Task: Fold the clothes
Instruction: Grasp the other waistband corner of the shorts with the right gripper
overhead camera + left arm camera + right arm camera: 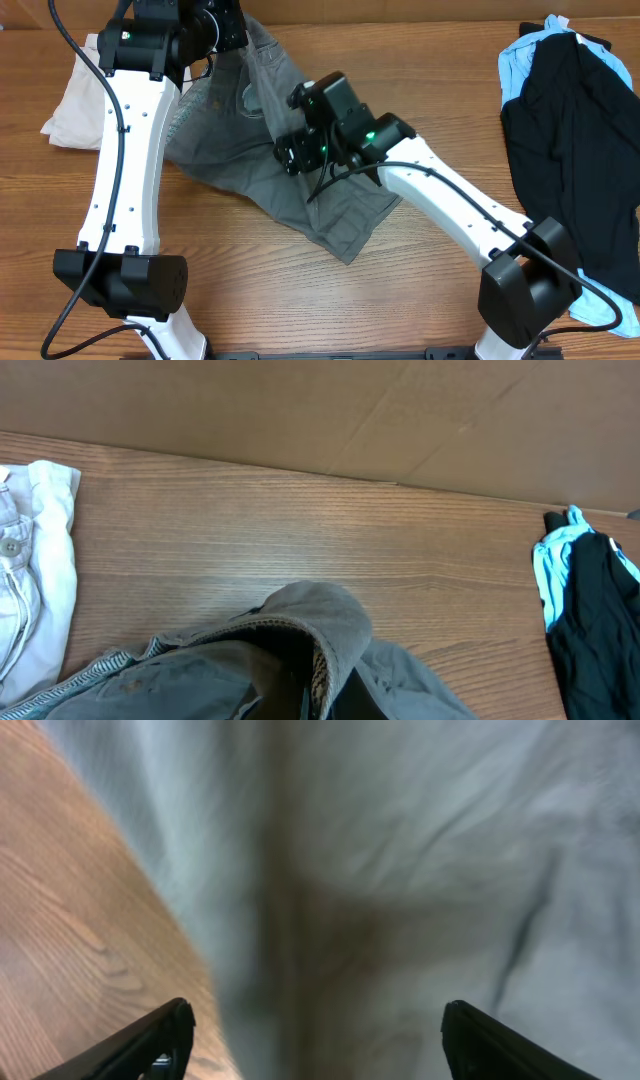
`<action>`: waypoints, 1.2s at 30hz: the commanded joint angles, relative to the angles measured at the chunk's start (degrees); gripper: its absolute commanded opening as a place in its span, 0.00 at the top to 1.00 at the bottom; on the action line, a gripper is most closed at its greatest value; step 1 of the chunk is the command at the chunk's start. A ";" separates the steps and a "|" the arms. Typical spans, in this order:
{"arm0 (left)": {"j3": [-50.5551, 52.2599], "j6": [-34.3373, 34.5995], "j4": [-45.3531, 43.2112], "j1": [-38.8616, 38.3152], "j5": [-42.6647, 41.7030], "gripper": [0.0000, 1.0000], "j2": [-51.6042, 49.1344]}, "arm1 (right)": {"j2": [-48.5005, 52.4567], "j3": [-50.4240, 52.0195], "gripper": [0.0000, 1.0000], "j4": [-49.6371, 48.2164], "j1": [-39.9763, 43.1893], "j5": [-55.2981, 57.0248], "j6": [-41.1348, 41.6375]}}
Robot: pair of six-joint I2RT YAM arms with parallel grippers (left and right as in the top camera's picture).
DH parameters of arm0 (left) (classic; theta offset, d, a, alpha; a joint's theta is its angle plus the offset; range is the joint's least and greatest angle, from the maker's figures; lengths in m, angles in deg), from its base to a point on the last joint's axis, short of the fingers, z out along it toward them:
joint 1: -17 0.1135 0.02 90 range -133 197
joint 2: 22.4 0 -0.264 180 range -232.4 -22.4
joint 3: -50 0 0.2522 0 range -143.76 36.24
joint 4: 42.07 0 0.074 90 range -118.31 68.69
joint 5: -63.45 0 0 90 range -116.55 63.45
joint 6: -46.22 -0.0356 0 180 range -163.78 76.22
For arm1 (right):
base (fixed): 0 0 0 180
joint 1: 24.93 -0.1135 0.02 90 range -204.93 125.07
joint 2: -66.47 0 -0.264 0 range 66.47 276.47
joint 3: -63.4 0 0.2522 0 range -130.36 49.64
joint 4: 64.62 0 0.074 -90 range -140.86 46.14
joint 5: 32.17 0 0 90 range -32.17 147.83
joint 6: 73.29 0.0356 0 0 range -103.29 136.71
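Observation:
The mid-grey shorts [335, 210] lie crumpled across the table's middle, with one end raised at the back. My left gripper [232, 35] is shut on that raised end. In the left wrist view the waistband [320, 622] bulges up over the fingers and hides them. My right gripper [292, 153] hovers over the middle of the shorts. Its fingers [315, 1040] are wide open and empty above the blurred grey fabric [400, 870].
Beige shorts [72, 100] lie at the back left, also seen in the left wrist view [35, 570]. A black garment [580, 150] lies over a light-blue one [520, 65] at the right. A cardboard wall [300, 410] backs the wooden table [250, 280].

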 commanded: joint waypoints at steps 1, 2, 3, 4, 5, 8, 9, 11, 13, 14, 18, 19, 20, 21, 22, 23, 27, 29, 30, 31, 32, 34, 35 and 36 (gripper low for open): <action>-1.60 1.55 -0.98 -0.33 -0.94 0.96 0.31 | 0.00 2.12 0.22 -0.48 -0.90 1.03 1.68; -1.68 2.40 -1.09 -0.33 -1.01 0.96 0.33 | 0.00 2.97 0.22 -0.33 -0.94 2.03 2.49; -2.08 3.08 -1.07 -0.28 -1.51 0.96 0.37 | 0.00 3.91 0.22 -0.31 -0.94 2.64 2.71; -2.78 3.43 -1.11 -0.17 -2.34 0.96 0.37 | 0.00 4.81 0.22 -0.28 -0.94 3.10 3.02; -3.72 3.96 -1.20 0.00 -3.02 0.96 0.37 | 0.00 5.62 0.22 -0.28 -0.94 3.34 3.56; -7.58 4.83 -1.31 0.07 -3.52 0.96 0.37 | 0.00 7.02 0.23 -0.15 -0.87 3.91 3.76; -9.07 4.90 -1.31 0.07 -3.58 0.96 0.37 | 0.00 7.15 0.24 -0.15 -0.87 3.96 3.74; -12.55 5.62 -1.31 0.07 -3.56 0.96 0.37 | 0.00 7.15 0.27 -0.28 -0.87 4.39 3.89; -15.26 6.23 -1.31 0.04 -3.76 0.96 0.37 | 0.00 7.15 0.29 -0.33 -0.87 6.19 5.55; -16.52 6.45 -1.29 0.04 -3.80 0.96 0.37 | 0.00 7.15 0.30 -0.33 -0.87 7.32 6.27; -19.41 6.84 -1.36 0.04 -5.66 0.96 0.37 | 0.00 7.15 0.41 -0.35 -0.87 12.26 8.52; -19.63 6.84 -1.38 0.04 -6.12 0.96 0.37 | 0.00 7.15 0.45 -0.42 -0.83 13.38 9.01; -19.67 6.86 -1.49 0.04 -6.32 0.96 0.37 | 0.00 7.15 0.50 -0.52 -0.76 14.64 9.66; -19.67 7.10 -1.51 0.04 -6.32 0.96 0.37 | 0.00 7.15 0.58 -0.81 -0.61 15.54 10.03; -19.67 7.23 -1.49 0.04 -6.32 0.96 0.37 | 0.00 7.15 0.65 -1.38 -0.39 15.96 10.21; -19.67 7.23 -1.49 0.04 -6.49 0.96 0.37 | 0.00 7.15 0.70 -1.95 -0.15 15.98 10.23; -19.67 7.23 -1.53 0.04 -6.73 0.96 0.37 | 0.00 7.15 0.83 -4.00 1.27 16.28 12.22; -19.69 7.23 -1.60 0.04 -6.71 0.96 0.37 | 0.00 7.15 0.83 -4.04 2.14 16.22 12.79; -19.69 7.23 -1.70 0.07 -6.71 0.96 0.37 | 0.00 7.23 0.83 -3.96 2.60 16.24 12.79; -19.69 7.23 -1.88 0.07 -6.69 0.96 0.37 | 0.00 7.48 0.83 -3.93 3.06 16.22 12.79; -19.69 7.26 -2.12 0.07 -6.71 0.96 0.37 | 0.00 7.74 0.83 -3.96 3.45 16.15 12.87; -19.69 7.50 -2.73 0.07 -6.73 0.96 0.37 | 0.02 8.63 0.78 -4.39 3.96 15.61 12.96; -19.69 7.96 -3.02 0.07 -6.73 0.96 0.37 | 0.00 9.35 0.76 -5.03 4.00 14.97 12.96; -19.69 8.37 -3.21 0.07 -6.75 0.96 0.37 | 0.00 9.97 0.76 -5.57 4.00 14.51 12.96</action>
